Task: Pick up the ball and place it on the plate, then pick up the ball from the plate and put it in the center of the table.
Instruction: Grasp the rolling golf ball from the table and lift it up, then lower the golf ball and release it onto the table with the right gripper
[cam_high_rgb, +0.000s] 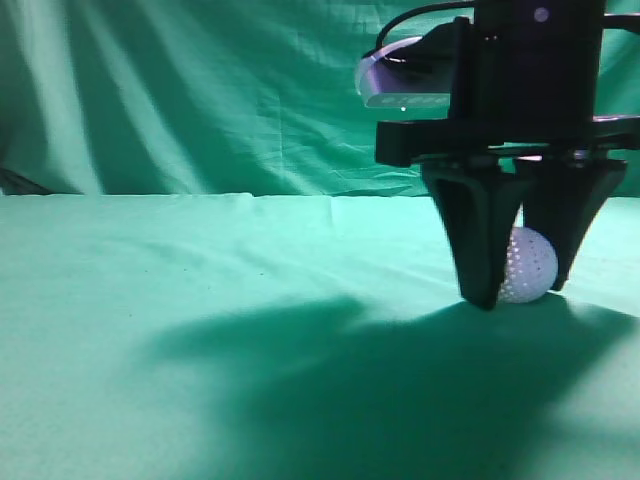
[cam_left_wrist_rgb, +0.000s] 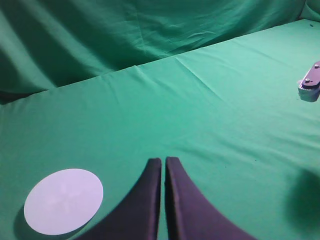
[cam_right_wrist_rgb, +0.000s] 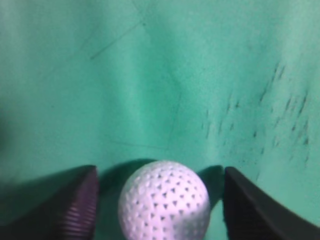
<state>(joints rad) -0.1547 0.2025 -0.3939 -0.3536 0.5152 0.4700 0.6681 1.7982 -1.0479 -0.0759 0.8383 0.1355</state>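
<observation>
The white dimpled ball (cam_high_rgb: 530, 266) rests on the green table (cam_high_rgb: 200, 300) at the right. My right gripper (cam_high_rgb: 522, 292) is lowered around it, fingertips at the cloth, open, with a gap on each side of the ball (cam_right_wrist_rgb: 164, 206) between the fingers (cam_right_wrist_rgb: 160, 200). My left gripper (cam_left_wrist_rgb: 163, 162) is shut and empty above the cloth. The round white plate (cam_left_wrist_rgb: 63, 200) lies flat to the left of it in the left wrist view. The plate does not show in the exterior view.
A darker green draped backdrop (cam_high_rgb: 200, 90) hangs behind the table. Part of the right arm's grey camera housing (cam_left_wrist_rgb: 310, 82) shows at the right edge of the left wrist view. A large shadow lies on the cloth under the right arm.
</observation>
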